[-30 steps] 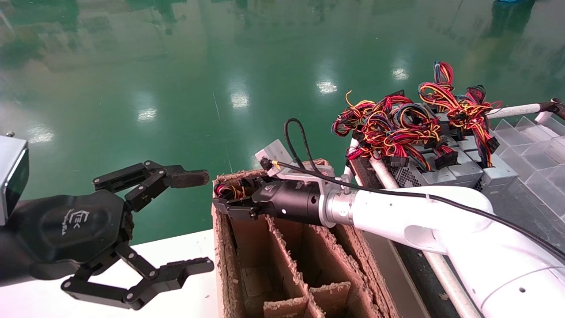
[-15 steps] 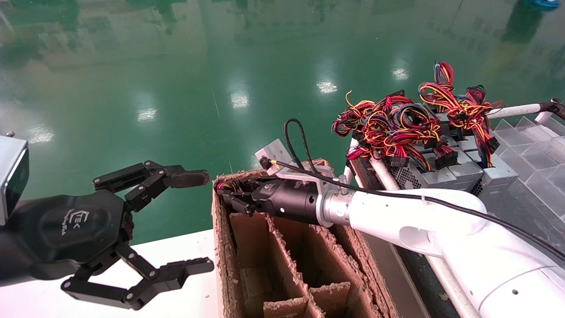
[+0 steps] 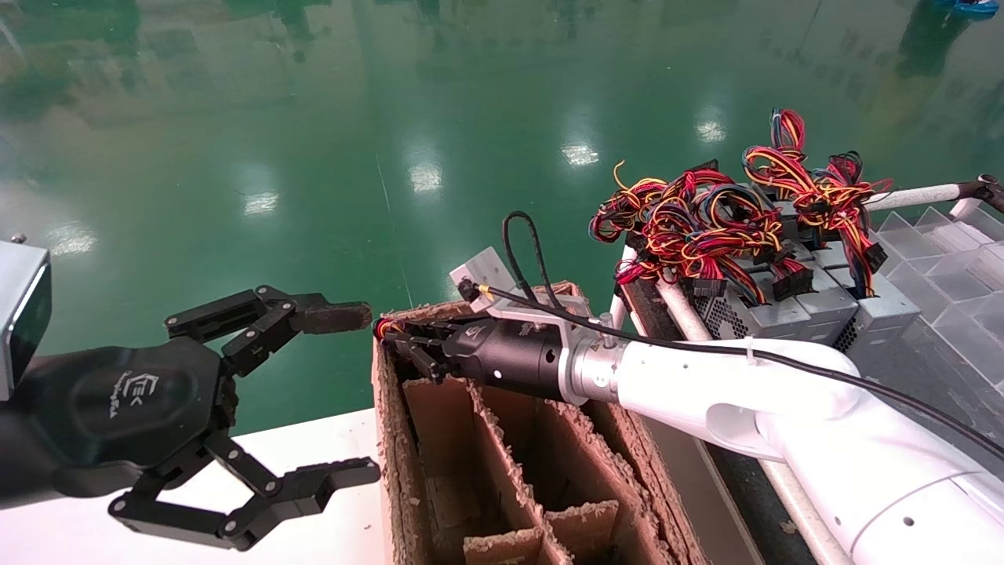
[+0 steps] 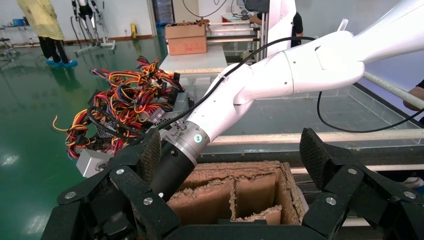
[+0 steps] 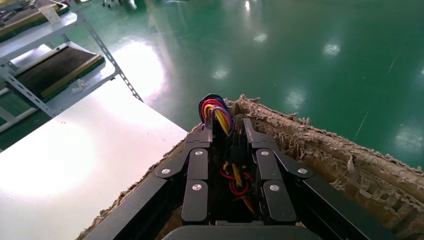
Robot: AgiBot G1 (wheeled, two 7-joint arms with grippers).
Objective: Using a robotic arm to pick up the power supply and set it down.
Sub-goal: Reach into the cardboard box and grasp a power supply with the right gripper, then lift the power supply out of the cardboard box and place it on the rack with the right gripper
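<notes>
My right gripper (image 3: 401, 344), on the white robotic arm (image 3: 706, 384), reaches into the far left cell of a worn cardboard box (image 3: 390, 447). It is shut on a red-yellow-black wire bundle (image 3: 382, 327) that pokes up at the box rim. In the right wrist view the wires (image 5: 216, 107) and a black plug (image 5: 235, 150) sit squeezed between the fingers (image 5: 199, 165). The grey body of this power supply is hidden below the gripper. My left gripper (image 3: 351, 395) hangs open to the left of the box, over the white table, holding nothing.
Several grey power supplies (image 3: 792, 310) with tangled wire bundles (image 3: 706, 220) are stacked on a rack at the right. Clear plastic dividers (image 3: 941, 259) lie beyond them. The box has shredded partition walls (image 3: 502, 439). A white table (image 3: 314, 439) lies left of the box, with green floor (image 3: 314, 157) behind.
The right gripper has shifted left along the box's far wall, carrying the wire bundle to the rim at the corner. The left arm has not moved.
</notes>
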